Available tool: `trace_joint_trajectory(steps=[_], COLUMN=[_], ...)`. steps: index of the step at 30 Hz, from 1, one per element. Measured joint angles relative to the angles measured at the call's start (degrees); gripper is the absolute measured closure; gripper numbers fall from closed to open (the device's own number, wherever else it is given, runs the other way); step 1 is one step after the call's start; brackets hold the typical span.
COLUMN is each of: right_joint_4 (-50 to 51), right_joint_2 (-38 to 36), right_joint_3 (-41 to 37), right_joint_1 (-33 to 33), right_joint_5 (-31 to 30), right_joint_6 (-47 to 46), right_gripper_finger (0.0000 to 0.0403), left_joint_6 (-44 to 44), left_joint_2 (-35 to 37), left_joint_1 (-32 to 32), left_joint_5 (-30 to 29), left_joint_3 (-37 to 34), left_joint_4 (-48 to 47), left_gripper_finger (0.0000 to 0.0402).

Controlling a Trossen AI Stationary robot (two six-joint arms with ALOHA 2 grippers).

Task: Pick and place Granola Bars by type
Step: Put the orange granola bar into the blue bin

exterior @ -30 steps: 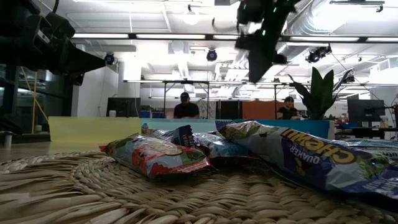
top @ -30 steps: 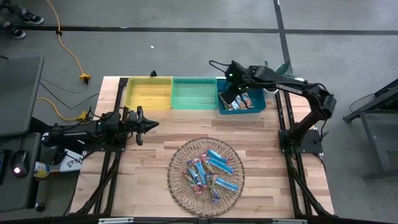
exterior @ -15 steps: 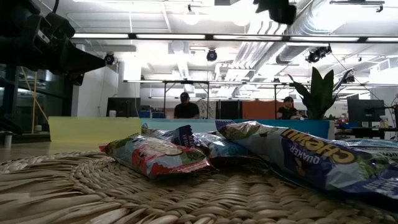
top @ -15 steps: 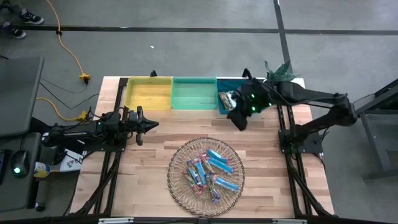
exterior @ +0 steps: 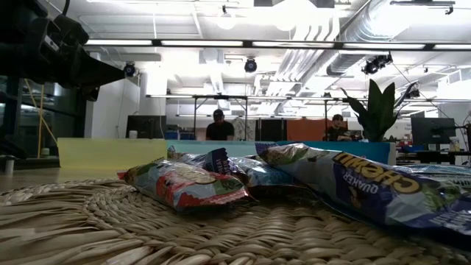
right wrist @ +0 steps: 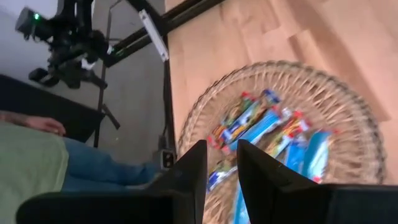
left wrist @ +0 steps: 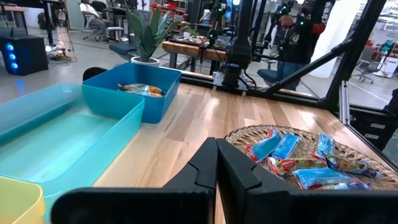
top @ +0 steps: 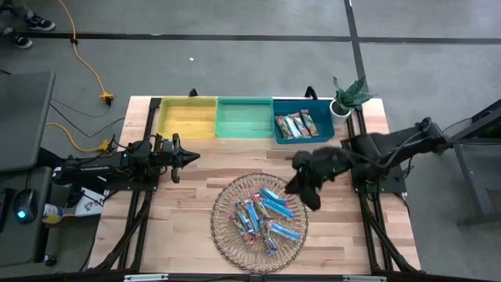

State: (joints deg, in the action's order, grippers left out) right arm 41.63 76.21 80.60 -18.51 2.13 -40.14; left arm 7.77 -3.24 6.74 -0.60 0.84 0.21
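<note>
Wicker-look wire basket [top: 259, 213] as landmark, near front-centre of wooden counter [top: 196, 168]. Heaped inside: Granola Bars [top: 262, 211], light blue and pink/red wrappers, jumbled and overlapping. Same heap close up in low view [exterior: 294, 177], resting on the woven base.

Beyond basket, along far edge of counter: yellow bin [top: 188, 117], green bin [top: 244, 117], blue bin [top: 303, 125], side by side. Blue bin holding a few tan-orange bars [top: 297, 124]; yellow and green apparently bare. Small potted plant [top: 344, 98] just past blue bin.

Right pincer [top: 307, 188] over the basket's right rim, between blue bin and basket, aimed at the heap. Fingers a narrow gap apart in right wrist view [right wrist: 217, 165], nothing pinched between them.

Left pincer [top: 188, 157] parked well left of basket, short of yellow bin, fingers pressed together [left wrist: 216, 163], empty.

Step in hand, as judged: reach toward basket for another bar, empty-handed; sorting well short of done, most bars not yet out of the basket.

Next move likely calls for: spreading fingers wider, picking one bar lying on top and free of neighbours, descending without snagging the rim, pinching across the narrow width. Slick wrappers and overlap — risk of slipping or lifting two at once. Bin choice by wrapper colour.
</note>
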Motion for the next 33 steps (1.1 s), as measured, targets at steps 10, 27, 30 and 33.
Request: trace_joint_trajectory(steps=[10,27,30,33], right_joint_4=[-0.2,0.1,0.2,0.2], right_joint_2=[7.1,22.7,24.0,24.9], right_joint_3=[0.0,0.0,-0.1,-0.1], right_joint_1=[-11.4,-16.6,-16.7,-16.8], right_joint_5=[-5.8,-4.5,-4.2,-5.1], right_joint_6=[-6.3,-14.0,-15.6,-17.0], right_gripper_finger=[0.0332,0.0328,0.0313,0.0288], left_joint_6=[0.0,0.0,0.0,0.0], left_joint_2=[0.0,0.0,0.0,0.0], left_joint_1=[0.0,0.0,0.0,0.0], left_joint_5=[0.0,0.1,0.1,0.1], left_joint_3=[0.0,0.0,0.0,0.0], left_joint_4=[0.0,0.0,0.0,0.0], left_gripper_finger=[0.0401,0.0401,0.0401,0.0401])
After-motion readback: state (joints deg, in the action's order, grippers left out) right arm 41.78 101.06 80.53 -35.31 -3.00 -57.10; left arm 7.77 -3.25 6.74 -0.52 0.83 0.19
